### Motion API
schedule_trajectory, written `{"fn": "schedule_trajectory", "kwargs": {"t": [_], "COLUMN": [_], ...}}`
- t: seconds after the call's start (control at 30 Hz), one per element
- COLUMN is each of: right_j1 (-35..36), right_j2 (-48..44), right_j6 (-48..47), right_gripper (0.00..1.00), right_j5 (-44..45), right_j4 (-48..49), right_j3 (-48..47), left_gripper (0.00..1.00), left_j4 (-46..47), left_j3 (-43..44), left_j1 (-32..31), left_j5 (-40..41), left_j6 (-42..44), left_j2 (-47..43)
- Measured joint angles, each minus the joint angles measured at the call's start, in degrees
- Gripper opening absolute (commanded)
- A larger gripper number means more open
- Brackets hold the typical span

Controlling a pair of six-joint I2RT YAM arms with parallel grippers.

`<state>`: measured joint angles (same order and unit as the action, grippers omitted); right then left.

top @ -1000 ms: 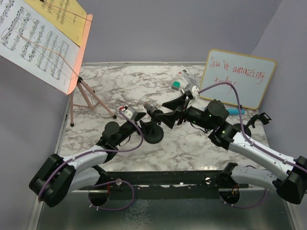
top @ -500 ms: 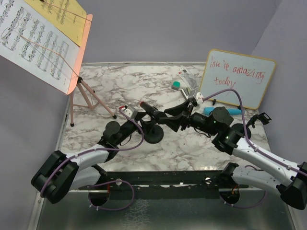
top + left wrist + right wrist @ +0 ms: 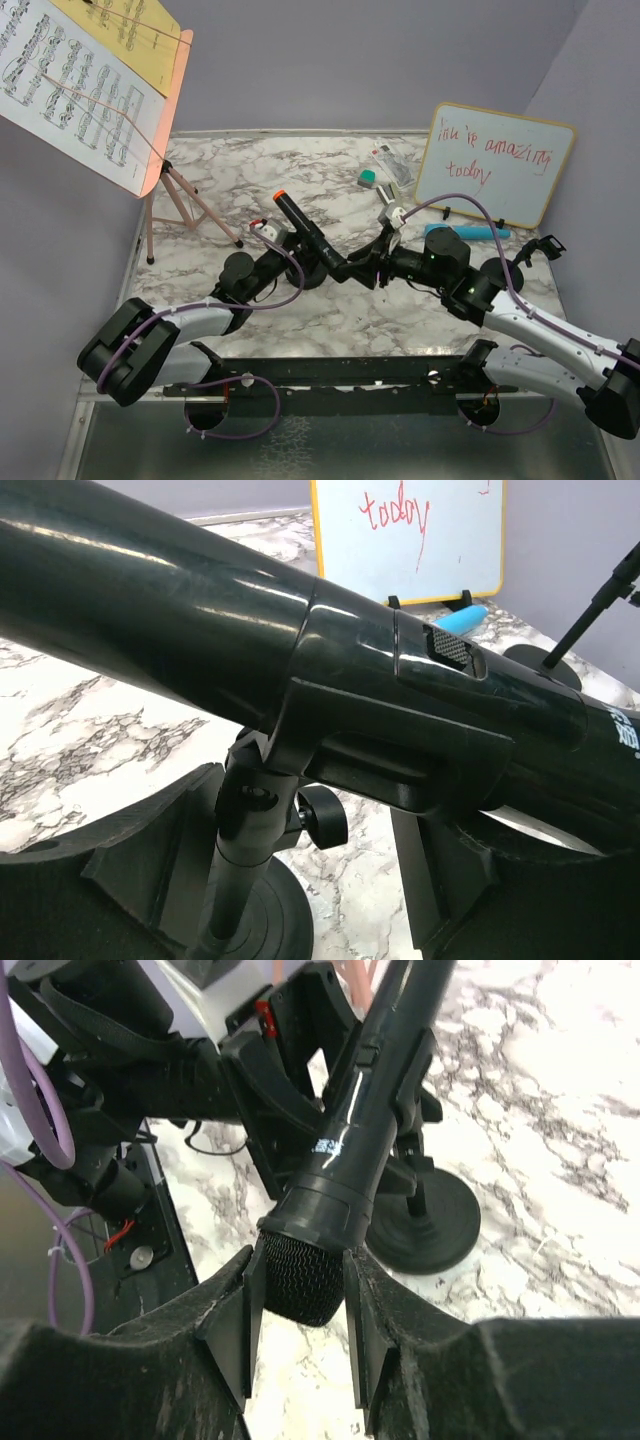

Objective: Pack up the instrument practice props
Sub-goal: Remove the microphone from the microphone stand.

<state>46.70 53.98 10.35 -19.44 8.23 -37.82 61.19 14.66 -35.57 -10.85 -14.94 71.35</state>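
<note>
So that it may be freed, the black microphone [image 3: 352, 1130], tilted toward 11 o'clock on its mic pole [image 3: 232, 880], is pinched by the right gripper [image 3: 300, 1305]; the left gripper [image 3: 290, 880] is spread around that pole.

Whiteboard [image 3: 495, 165] — red handwriting "You're amazing today"; white print on black microphone [image 3: 362, 1110] unreadable.

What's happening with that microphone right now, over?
Left claw open, straddling the stand. Right claw pinching the microphone by its head. Microphone still clipped in stand. Nothing blocking.
</note>
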Motion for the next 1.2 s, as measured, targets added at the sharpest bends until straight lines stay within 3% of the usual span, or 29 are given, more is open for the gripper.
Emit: {"fn": "schedule_trajectory", "kwargs": {"t": [0.3,0.47,0.9,1.2], "right_j1": [-0.20,-0.20,-0.22,-0.22], "right_j2": [-1.16,1.64,19.63,29.46], "right_j6": [0.59,0.74,0.17,-2.95], "right_gripper": [0.73,0.84,0.82,0.78], "right_j5": [0.17,1.44,4.20,3.93], "right_j4": [-8.59,-15.47,-31.32,-37.75], "right_j3": [-1.79,-10.10,-33.99,-42.12], "left_gripper": [0.74,0.75,0.72,0.65], "left_j4": [0.94,-0.04,-0.98,-1.33], "left_j3": [-0.02,-1.29,-0.94,0.87], "left_j1": [-0.02,-0.02,-0.02,0.26], "left_j5": [0.13,1.16,2.60,3.89], "left_j6": [1.70,4.09,8.92,10.97], "left_j2": [0.04,-3.98,-3.82,-0.39]}}
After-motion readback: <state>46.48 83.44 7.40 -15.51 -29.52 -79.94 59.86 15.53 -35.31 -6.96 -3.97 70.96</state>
